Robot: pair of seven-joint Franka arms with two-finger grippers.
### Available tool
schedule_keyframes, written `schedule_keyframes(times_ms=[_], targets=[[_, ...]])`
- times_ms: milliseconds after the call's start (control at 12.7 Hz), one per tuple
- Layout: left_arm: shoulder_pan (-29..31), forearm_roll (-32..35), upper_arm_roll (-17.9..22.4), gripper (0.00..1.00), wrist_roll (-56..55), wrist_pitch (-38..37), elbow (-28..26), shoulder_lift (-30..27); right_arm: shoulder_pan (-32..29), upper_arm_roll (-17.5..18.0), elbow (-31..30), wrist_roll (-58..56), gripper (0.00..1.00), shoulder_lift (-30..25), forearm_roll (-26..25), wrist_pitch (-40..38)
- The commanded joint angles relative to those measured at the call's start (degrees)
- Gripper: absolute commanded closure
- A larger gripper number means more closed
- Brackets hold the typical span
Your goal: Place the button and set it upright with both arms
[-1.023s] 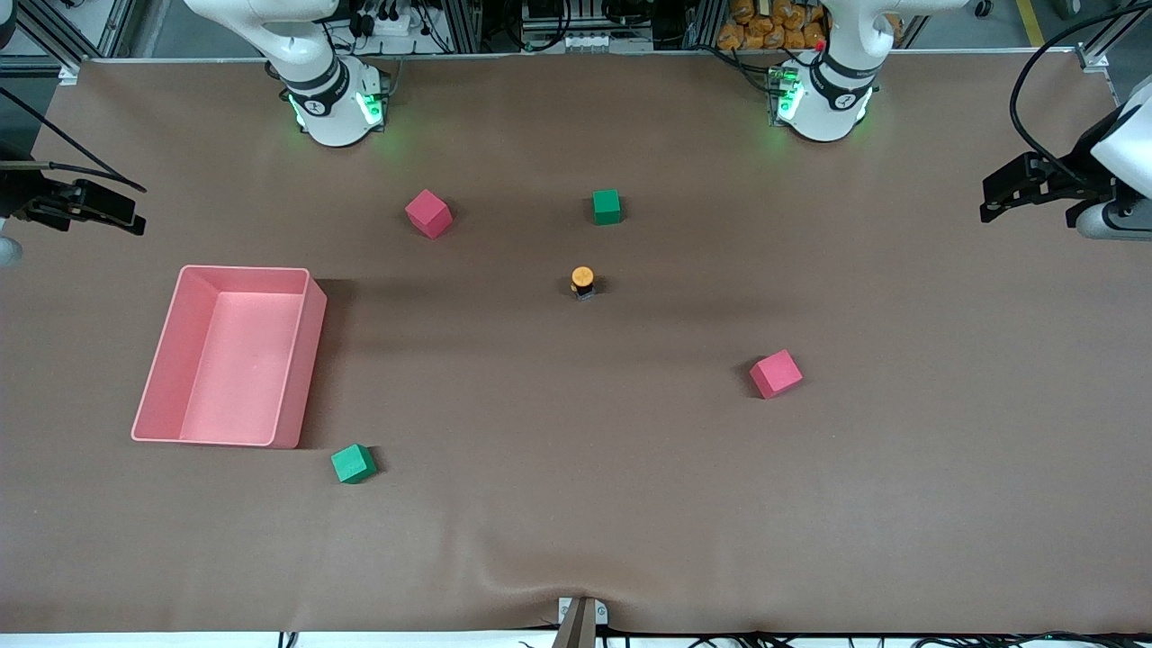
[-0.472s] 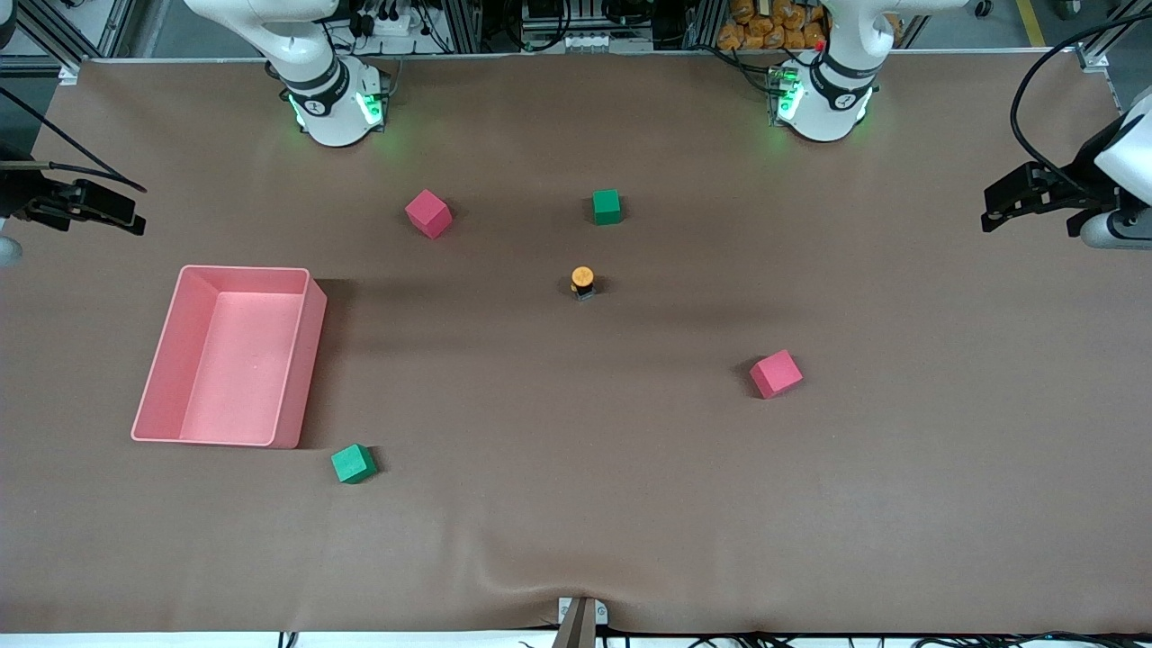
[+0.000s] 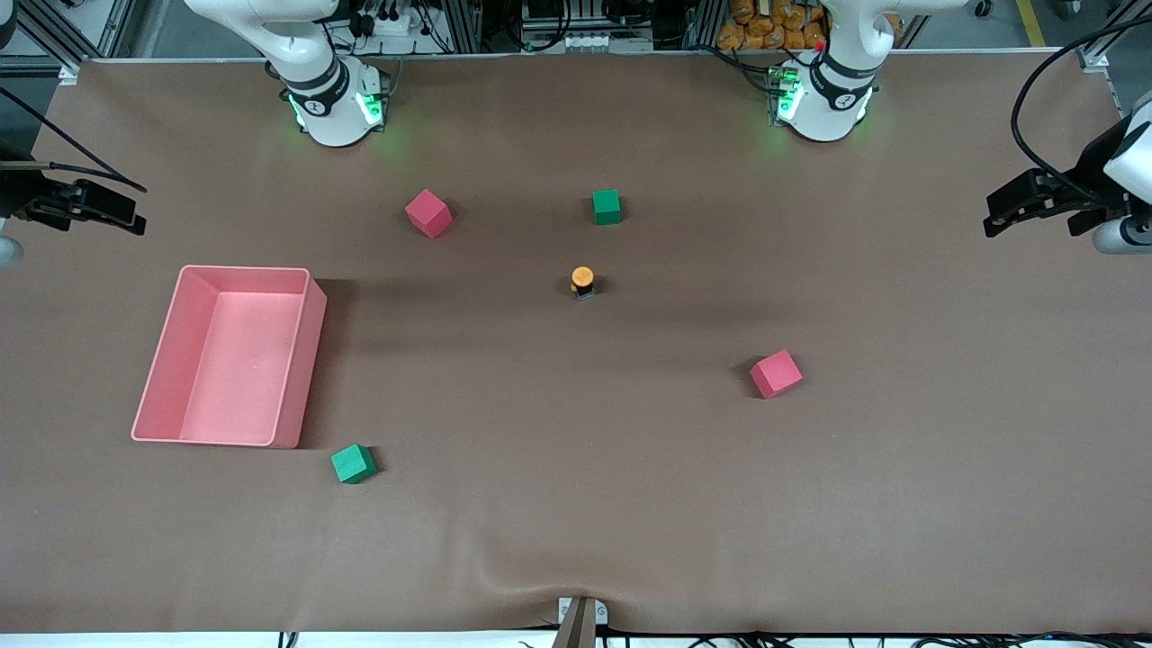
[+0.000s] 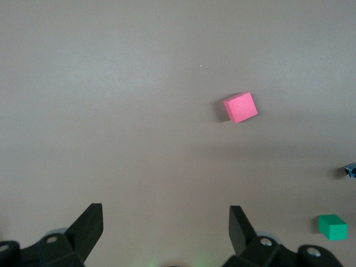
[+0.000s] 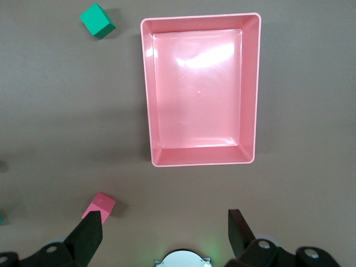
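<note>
The button (image 3: 582,281) stands upright on the brown table, orange cap on top, near the table's middle. Only its edge shows in the left wrist view (image 4: 350,169). My left gripper (image 3: 994,217) hangs open and empty in the air over the left arm's end of the table, well apart from the button; its fingers (image 4: 90,223) are spread wide. My right gripper (image 3: 133,218) is open and empty over the right arm's end of the table, above the ground beside the pink tray (image 5: 250,89); its fingers (image 5: 92,228) are spread wide.
The pink tray (image 3: 311,346) lies empty toward the right arm's end. Red cubes (image 3: 428,213) (image 3: 776,373) and green cubes (image 3: 607,206) (image 3: 353,463) are scattered around the button. The wrist views show cubes too: red (image 4: 241,107), green (image 4: 332,227), green (image 5: 97,20), red (image 5: 100,206).
My left gripper has hardly moved. The right gripper, the button and the cubes have not moved.
</note>
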Motion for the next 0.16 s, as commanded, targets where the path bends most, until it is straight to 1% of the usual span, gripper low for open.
schedule_keyframes(times_ms=[0, 79], targets=[[0.65, -0.76, -0.33, 0.0, 0.0, -0.04, 1.37, 0.67, 0.38, -0.12, -0.32, 0.6, 0.0, -0.33, 0.02, -0.07], [0.65, -0.67, -0.33, 0.0, 0.18, -0.04, 1.37, 0.67, 0.38, -0.12, -0.32, 0.68, 0.0, -0.33, 0.02, -0.16]])
